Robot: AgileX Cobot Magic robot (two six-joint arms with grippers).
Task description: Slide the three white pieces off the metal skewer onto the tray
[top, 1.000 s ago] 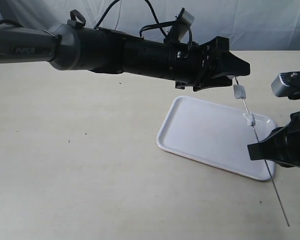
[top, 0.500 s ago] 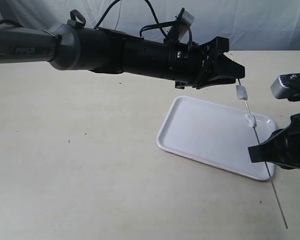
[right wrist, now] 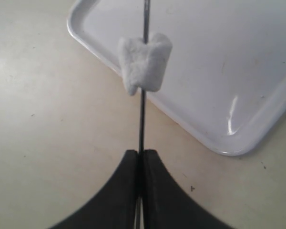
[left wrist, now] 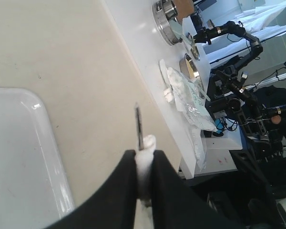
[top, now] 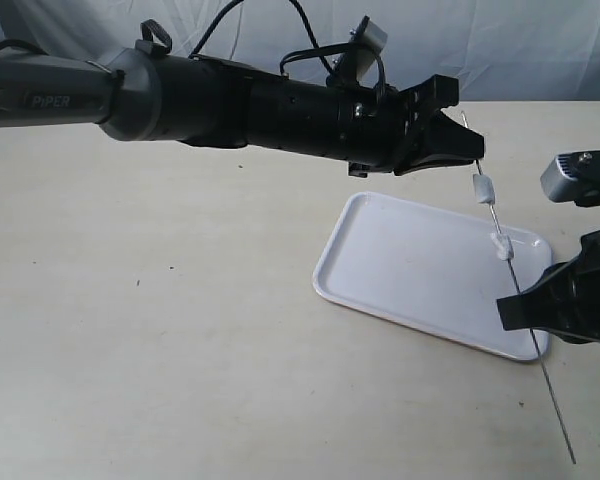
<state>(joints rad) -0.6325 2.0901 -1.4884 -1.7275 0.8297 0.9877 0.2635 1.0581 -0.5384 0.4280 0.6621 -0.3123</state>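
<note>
The metal skewer point(top: 528, 325) slants over the right end of the white tray point(top: 410, 260). My left gripper point(top: 472, 150) is closing on the bare rod close to the skewer's upper tip point(left wrist: 138, 125). Two white pieces point(top: 483, 188) point(top: 500, 245) sit lower on the rod, above the tray. My right gripper point(top: 521, 306) is shut on the bare rod point(right wrist: 142, 119) below them. In the right wrist view the nearest piece point(right wrist: 144, 61) hangs just beyond my right gripper point(right wrist: 141, 153), over the tray's rim point(right wrist: 229, 143).
The tray lies on a beige tabletop point(top: 160, 330). Past the table's far edge, the left wrist view shows a white bench with metal bowls point(left wrist: 168, 14), a plastic bag point(left wrist: 188, 93) and other robot arms point(left wrist: 238, 33).
My left gripper has closed in around the skewer's upper end, and the tip now pokes out past its jaws. The two free pieces and my right gripper have sunk a little.
</note>
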